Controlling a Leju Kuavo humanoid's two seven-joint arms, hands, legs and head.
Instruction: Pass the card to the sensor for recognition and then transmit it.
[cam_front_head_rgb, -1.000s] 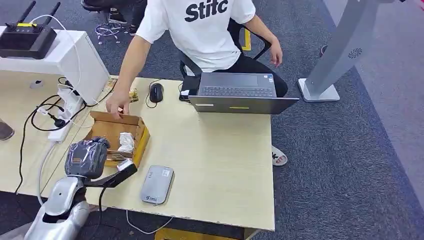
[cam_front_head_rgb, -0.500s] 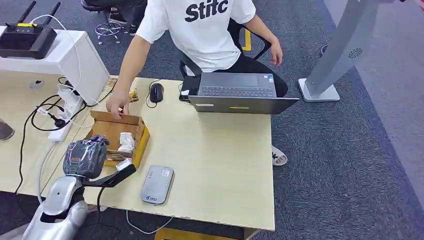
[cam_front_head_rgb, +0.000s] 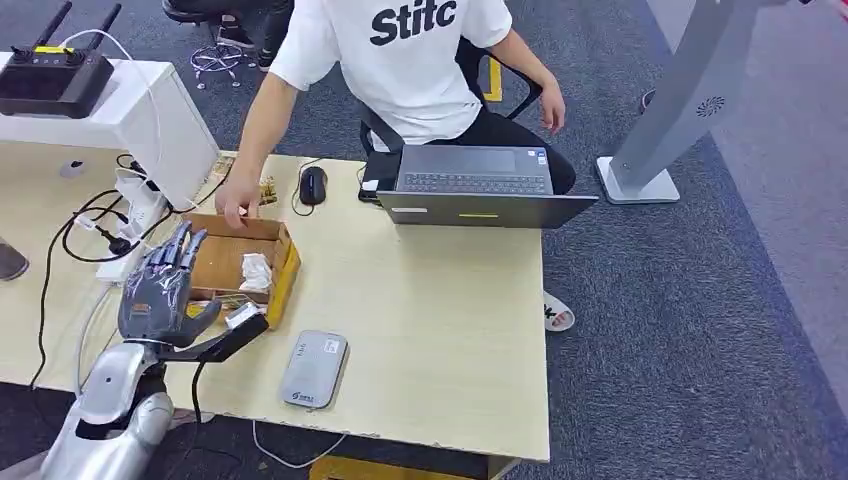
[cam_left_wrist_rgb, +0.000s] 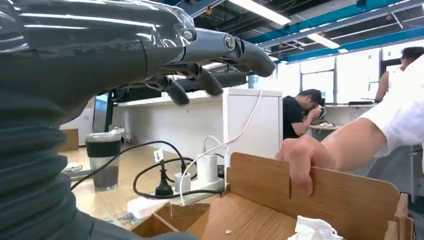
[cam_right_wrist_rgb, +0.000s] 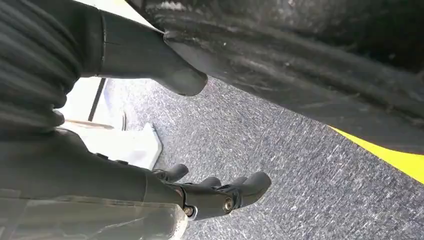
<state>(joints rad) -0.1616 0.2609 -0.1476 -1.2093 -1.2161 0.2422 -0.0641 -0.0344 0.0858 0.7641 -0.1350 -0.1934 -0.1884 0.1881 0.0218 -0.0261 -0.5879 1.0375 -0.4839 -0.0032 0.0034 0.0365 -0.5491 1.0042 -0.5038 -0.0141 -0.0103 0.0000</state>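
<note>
We are holding our left hand (cam_front_head_rgb: 160, 290) with its fingers spread wide and nothing in them over the box (cam_front_head_rgb: 275, 262) at the desk's (cam_front_head_rgb: 440, 330) left edge; the right hand (cam_right_wrist_rgb: 220, 192), fingers loosely apart, is hanging over the floor. Reaching in, we are risking a knock against the person's hand (cam_front_head_rgb: 237, 207) on the box's far wall. The sensor (cam_front_head_rgb: 314, 369) is lying near the front edge. We cannot make out the card; it may be inside the box.

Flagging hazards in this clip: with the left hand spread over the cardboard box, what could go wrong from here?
1. A person's hand grips the cardboard box wall just beyond the left hand; reaching in could strike it.
2. Crumpled paper lies in the box, so the fingers might snag it.
3. Nudging the box could slide it towards the card reader.
</note>
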